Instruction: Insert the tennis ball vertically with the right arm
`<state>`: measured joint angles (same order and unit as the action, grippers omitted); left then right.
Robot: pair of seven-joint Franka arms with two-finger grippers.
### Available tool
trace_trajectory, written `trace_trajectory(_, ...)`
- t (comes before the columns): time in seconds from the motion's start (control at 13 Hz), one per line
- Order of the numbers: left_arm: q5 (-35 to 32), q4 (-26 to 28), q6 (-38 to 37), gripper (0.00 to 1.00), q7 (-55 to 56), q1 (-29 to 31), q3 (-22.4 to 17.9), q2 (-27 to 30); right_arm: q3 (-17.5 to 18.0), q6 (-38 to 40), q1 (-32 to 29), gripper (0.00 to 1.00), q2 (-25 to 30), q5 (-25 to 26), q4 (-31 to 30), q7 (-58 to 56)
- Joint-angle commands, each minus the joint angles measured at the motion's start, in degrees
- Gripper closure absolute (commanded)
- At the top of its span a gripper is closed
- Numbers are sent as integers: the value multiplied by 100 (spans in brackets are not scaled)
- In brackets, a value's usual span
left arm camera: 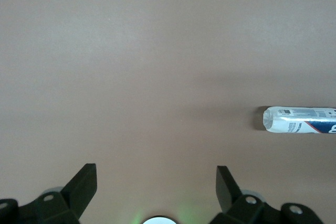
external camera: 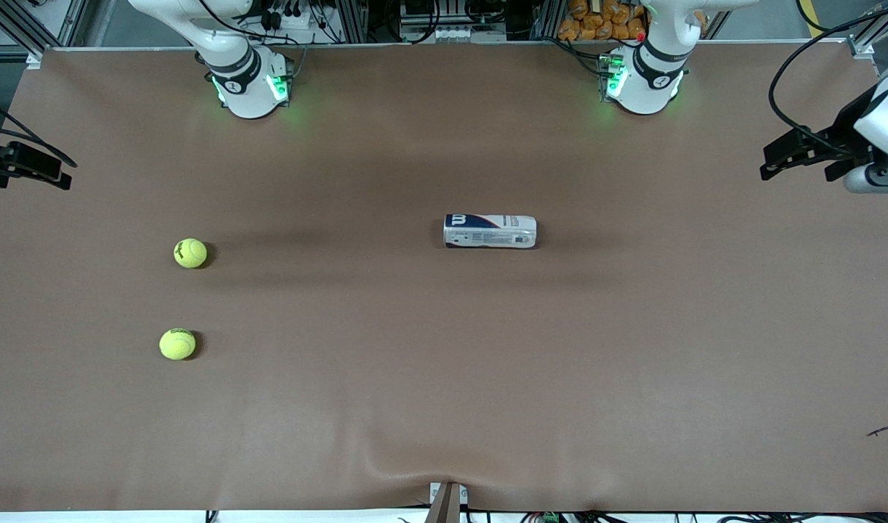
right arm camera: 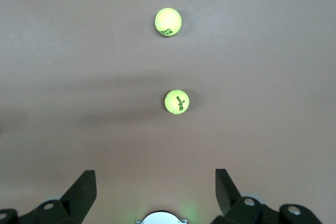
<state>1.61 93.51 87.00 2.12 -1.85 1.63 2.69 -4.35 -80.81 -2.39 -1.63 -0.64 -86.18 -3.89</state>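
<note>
Lying on its side mid-tabletop [external camera: 444, 407], the tennis can [external camera: 490, 231] may roll unless stood up, while the two tennis balls [external camera: 190, 253] toward the right arm's end could skid from the right gripper [right arm camera: 155, 190], whose fingers, like the moving left gripper's [left arm camera: 156, 187], are wide open and empty.

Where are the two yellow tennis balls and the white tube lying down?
Yellow fuzzy tennis ball nearer the front camera [external camera: 177, 344]: front view, middle of the ball.
Yellow fuzzy tennis ball farther from it [external camera: 190, 253]: front view, middle of the ball.
White plastic ball tube lying on its side [external camera: 490, 231]: front view, middle of its label.
</note>
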Motion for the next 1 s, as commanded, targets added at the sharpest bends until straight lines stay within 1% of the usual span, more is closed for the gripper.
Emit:
trace_trajectory(0.0, -20, -18, -25, 0, -115, -43, 178, -207, 119, 65, -86, 0, 93, 108, 13, -60)
trace_trajectory(0.23, 234, -61, 19, 0, -19, -52, 583, -549, 145, 39, -43, 0, 93, 91, 31, -42)
trace_trajectory(0.46, 252, -96, 28, 0, -106, -61, 908, -953, 136, -14, 10, 0, 76, 91, 22, -42)
trace_trajectory(0.54, 252, -218, 28, 0, -115, -113, 1057, -1129, 128, -5, 10, 0, 75, 91, 13, -42)
trace_trajectory(0.69, 165, -272, 124, 0, -115, -367, 1269, -1367, 128, 48, 2, 0, 75, 99, 5, -60)
trace_trajectory(0.92, 68, -307, 588, 0, -115, -1069, 1296, -1710, 119, -22, 19, 0, 5, 99, -13, -60)
